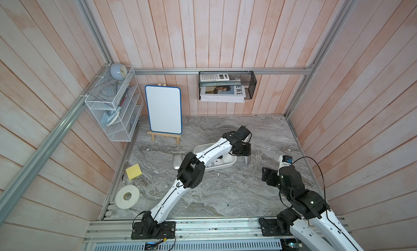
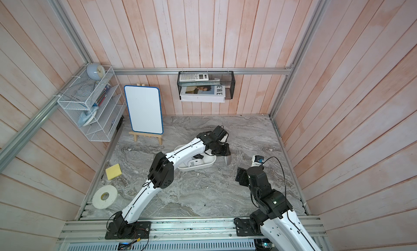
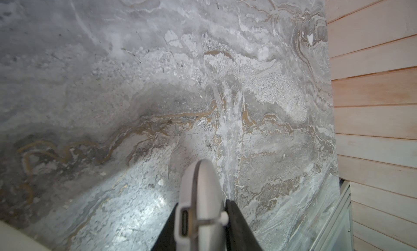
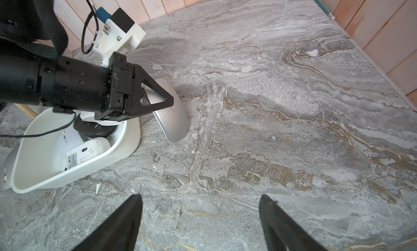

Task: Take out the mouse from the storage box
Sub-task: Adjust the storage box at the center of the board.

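Observation:
The white storage box [image 1: 220, 168] [image 2: 198, 168] [image 4: 56, 182] sits mid-table, partly under my left arm. Inside lie an overturned white mouse [image 4: 83, 153] and a black mouse [image 4: 94, 128]. Just right of the box, my left gripper [image 1: 246, 157] [image 3: 200, 207] [image 4: 169, 101] is shut on a silver mouse [image 1: 247, 161] [image 2: 228, 160] [image 3: 200, 189] [image 4: 173, 121]. The mouse stands on edge, its lower end at or just above the tabletop. My right gripper [image 4: 200, 198] [image 1: 268, 174] hovers open over bare marble to the right, nothing between its fingers.
Another silver mouse [image 1: 177, 160] lies on the table left of the box. A yellow sponge [image 1: 133, 171] and a tape roll [image 1: 127, 197] lie at the left edge. A whiteboard on an easel [image 1: 163, 112], a wire rack [image 1: 115, 107] and a black mesh basket [image 1: 226, 85] line the back.

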